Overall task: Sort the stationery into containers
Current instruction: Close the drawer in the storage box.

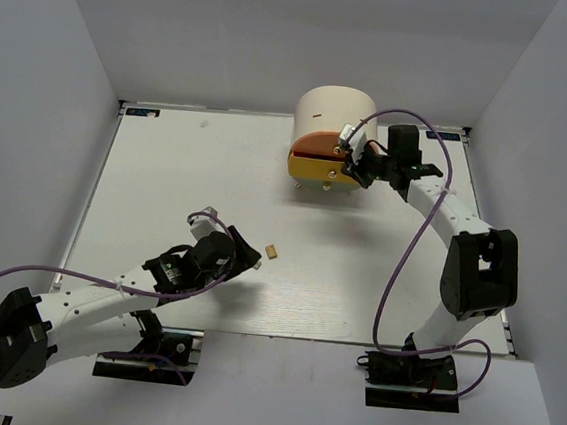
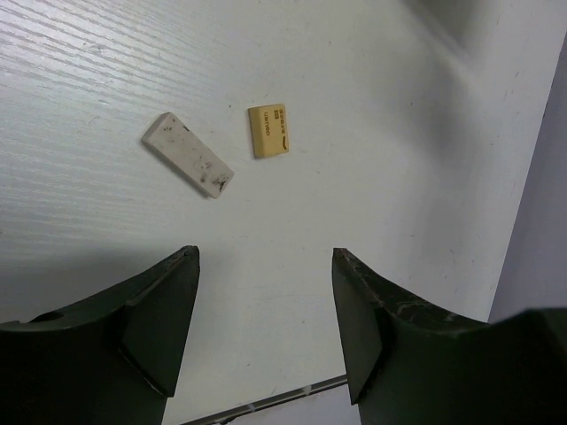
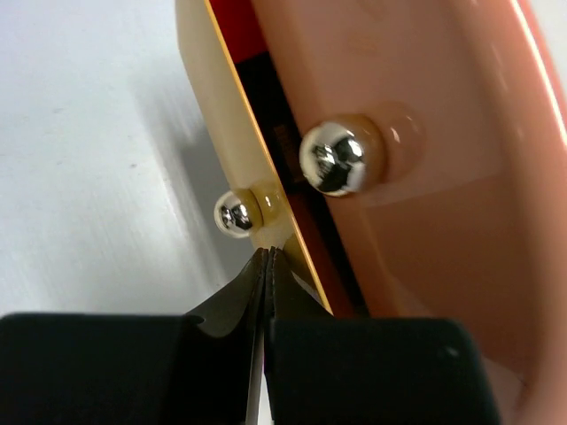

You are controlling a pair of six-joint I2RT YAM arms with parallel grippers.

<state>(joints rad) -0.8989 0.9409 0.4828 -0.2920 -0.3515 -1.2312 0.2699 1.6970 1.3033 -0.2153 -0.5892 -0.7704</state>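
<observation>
- Top view: I see the cream desk unit at the table's far edge, right of centre. Its orange drawer sits above its yellow drawer, and the yellow one stands out further toward me.
- The right gripper is at the right end of the drawer fronts. I cannot tell its finger state from here.
- The left gripper hangs low near mid-table, with the tan eraser just beside its tip.
- Left wrist view: the fingers are spread wide with nothing between them. The tan eraser and the grey eraser lie flat on the table ahead of the tips, near each other but apart.
- Right wrist view: the fingers are pressed together, tips meeting just under the yellow drawer's knob. I see nothing clamped between them.
- The orange drawer's knob is up and to the right, apart from the fingers.
</observation>
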